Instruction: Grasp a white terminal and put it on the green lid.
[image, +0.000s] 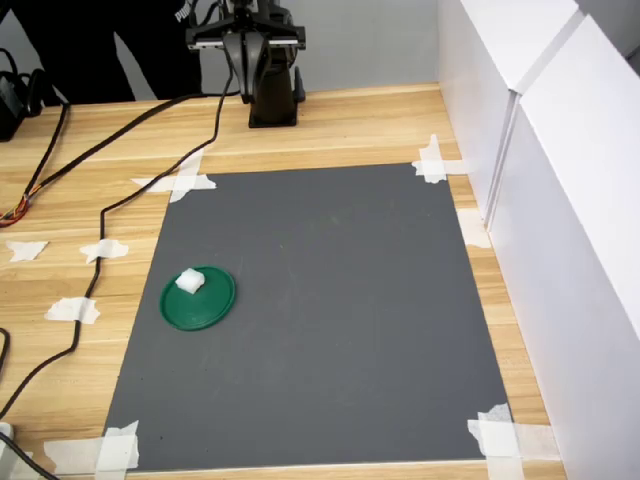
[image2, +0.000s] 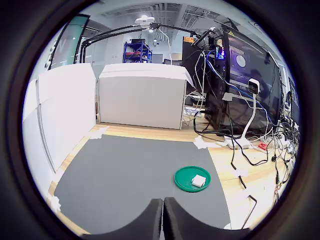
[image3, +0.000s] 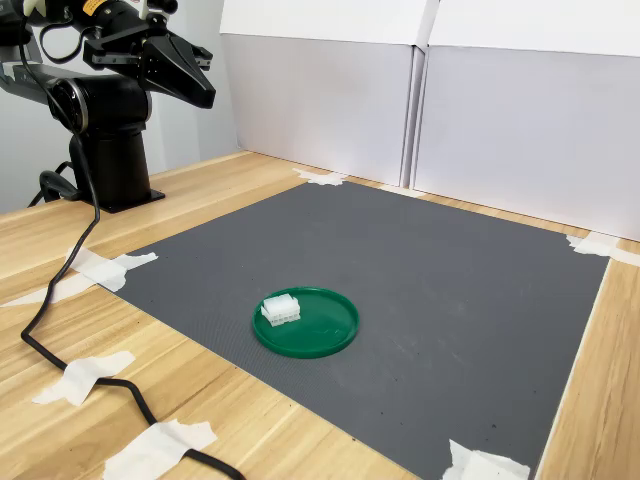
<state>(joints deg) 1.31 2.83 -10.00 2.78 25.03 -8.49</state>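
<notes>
The white terminal (image: 190, 280) (image2: 199, 180) (image3: 281, 308) lies on the green lid (image: 205, 305) (image2: 186, 179) (image3: 320, 325), near the lid's rim. The lid rests on the grey mat, toward the first exterior view's left. My gripper (image3: 205, 85) (image2: 163, 220) is raised high beside the arm's base, far from the lid. In the wrist view its two black fingers (image2: 150, 222) meet with nothing between them, so it is shut and empty. In the first exterior view the gripper (image: 237, 50) is folded back at the far edge of the table.
The grey mat (image: 330, 310) is taped to a wooden table (image: 340, 120). White panels (image: 560, 200) wall the first exterior view's right side. A black cable (image: 100, 230) runs across the wood beside the mat. The arm's base (image3: 105, 160) stands at the second exterior view's left.
</notes>
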